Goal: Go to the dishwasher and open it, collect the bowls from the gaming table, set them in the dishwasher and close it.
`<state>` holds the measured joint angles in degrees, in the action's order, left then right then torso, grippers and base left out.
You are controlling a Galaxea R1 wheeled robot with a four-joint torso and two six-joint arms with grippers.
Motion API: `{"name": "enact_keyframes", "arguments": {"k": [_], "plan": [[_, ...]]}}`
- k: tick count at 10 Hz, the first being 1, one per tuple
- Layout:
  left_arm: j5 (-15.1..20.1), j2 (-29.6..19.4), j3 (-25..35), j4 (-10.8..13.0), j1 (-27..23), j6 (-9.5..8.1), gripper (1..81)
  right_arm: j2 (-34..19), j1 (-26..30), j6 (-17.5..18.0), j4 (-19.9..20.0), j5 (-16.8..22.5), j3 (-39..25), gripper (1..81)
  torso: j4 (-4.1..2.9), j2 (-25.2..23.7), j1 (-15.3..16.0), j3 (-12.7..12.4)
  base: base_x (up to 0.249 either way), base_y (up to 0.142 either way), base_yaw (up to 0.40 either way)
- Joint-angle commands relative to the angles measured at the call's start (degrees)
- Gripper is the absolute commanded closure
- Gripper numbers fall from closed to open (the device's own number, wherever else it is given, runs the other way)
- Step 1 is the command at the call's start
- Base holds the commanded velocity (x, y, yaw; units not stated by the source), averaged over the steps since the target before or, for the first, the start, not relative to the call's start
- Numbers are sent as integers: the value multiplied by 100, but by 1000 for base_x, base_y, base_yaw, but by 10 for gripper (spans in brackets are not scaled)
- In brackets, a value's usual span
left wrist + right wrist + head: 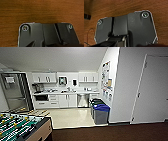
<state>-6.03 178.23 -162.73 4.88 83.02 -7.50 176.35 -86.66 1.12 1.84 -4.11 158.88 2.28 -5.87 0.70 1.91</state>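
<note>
The dishwasher (83, 100) is the stainless-steel front set in the white kitchenette cabinets at the far end of the room, under the counter and right of centre. Its door stands shut. It is several metres ahead of me, across a strip of dark carpet and a pale floor. The bowls are out of view; the gaming table is at the front left. Both wrist views look down on brown carpet (41, 11) past my own dark plate.
A foosball table (22, 127) stands close at the front left. A tall steel fridge (15, 92) is at the far left. Dark bins (100, 110), one with a blue lid, line the right wall near the dishwasher. A white door (152, 89) is on the right.
</note>
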Motion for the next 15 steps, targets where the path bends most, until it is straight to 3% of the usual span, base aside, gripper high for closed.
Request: {"name": "enact_keyframes", "arguments": {"k": [1,7,15], "plan": [[208,3,13,5,-404,3,10,-1,373,-7,9,253,2,10,0,0,0,0,195,0,0],[208,-6,13,5,-404,3,10,-1,355,-7,9,253,-34,10,0,0,0,0,196,0,0],[208,3,22,4,-386,3,10,-1,373,-24,-17,244,-34,10,0,2,0,0,183,71,0]]}}
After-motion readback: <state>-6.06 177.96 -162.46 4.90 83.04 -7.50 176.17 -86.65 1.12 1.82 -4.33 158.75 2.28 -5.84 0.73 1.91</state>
